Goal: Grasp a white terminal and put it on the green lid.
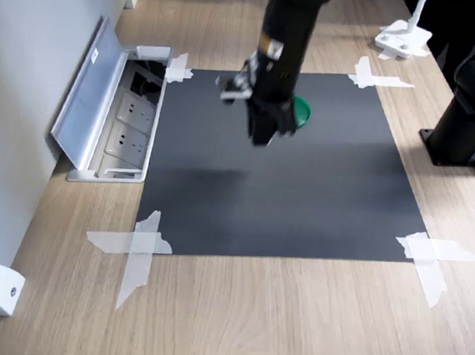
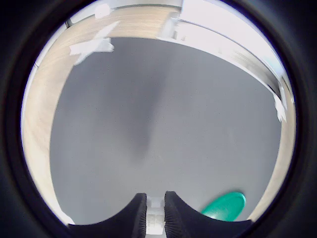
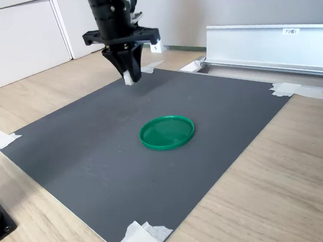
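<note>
Gripper (image 1: 262,137) first: in the first exterior view you see it hanging above the dark mat (image 1: 302,199), pointing down, and it hides most of the green lid (image 1: 303,111), which peeks out on the first exterior view's right of the arm. You cannot see the white terminal there. In the wrist view your gripper (image 2: 155,218) has its two black fingers (image 2: 134,213) pressed close on the white terminal (image 2: 155,220), a small pale block between them, and the green lid (image 2: 225,205) lies flat on the mat near the fingers. In the second exterior view the gripper (image 3: 128,77) pinches the white terminal (image 3: 128,78) up in the air, and the green lid (image 3: 167,132) sits alone on the mat (image 3: 96,156), well apart from it, on the wooden table (image 3: 282,189).
</note>
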Motion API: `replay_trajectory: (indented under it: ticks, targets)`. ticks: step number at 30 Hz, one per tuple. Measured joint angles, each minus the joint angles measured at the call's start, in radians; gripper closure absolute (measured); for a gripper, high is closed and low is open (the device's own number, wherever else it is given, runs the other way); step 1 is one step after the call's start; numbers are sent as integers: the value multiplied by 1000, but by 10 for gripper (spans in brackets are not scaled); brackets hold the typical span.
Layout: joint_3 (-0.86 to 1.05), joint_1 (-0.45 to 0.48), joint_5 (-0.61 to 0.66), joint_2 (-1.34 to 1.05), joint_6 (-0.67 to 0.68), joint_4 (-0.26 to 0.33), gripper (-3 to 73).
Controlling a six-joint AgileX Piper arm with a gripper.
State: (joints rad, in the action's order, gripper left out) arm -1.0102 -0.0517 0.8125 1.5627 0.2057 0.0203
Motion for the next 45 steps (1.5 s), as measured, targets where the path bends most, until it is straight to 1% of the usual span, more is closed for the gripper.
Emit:
replay_trajectory:
  ticks: [5, 8, 11, 14, 21, 26, 30, 38, 40, 41, 43, 45]
  targets:
    - [86, 142, 47, -75, 102, -20, 593]
    - [129, 220, 32, -92, 145, -40, 593]
    - [149, 280, -12, -92, 179, -54, 593]
    - [152, 306, -42, -84, 213, -56, 593]
    - [152, 309, -96, -17, 240, -36, 593]
    - [152, 309, -122, -4, 273, -46, 585]
    - [152, 311, -133, -3, 281, -53, 527]
    - [152, 311, -144, -3, 273, -54, 242]
    - [152, 311, -144, -3, 265, -55, 190]
    - [152, 311, -144, -3, 261, -55, 175]
    - [152, 311, -144, -11, 258, -57, 171]
    - [152, 312, -150, -40, 259, -57, 200]
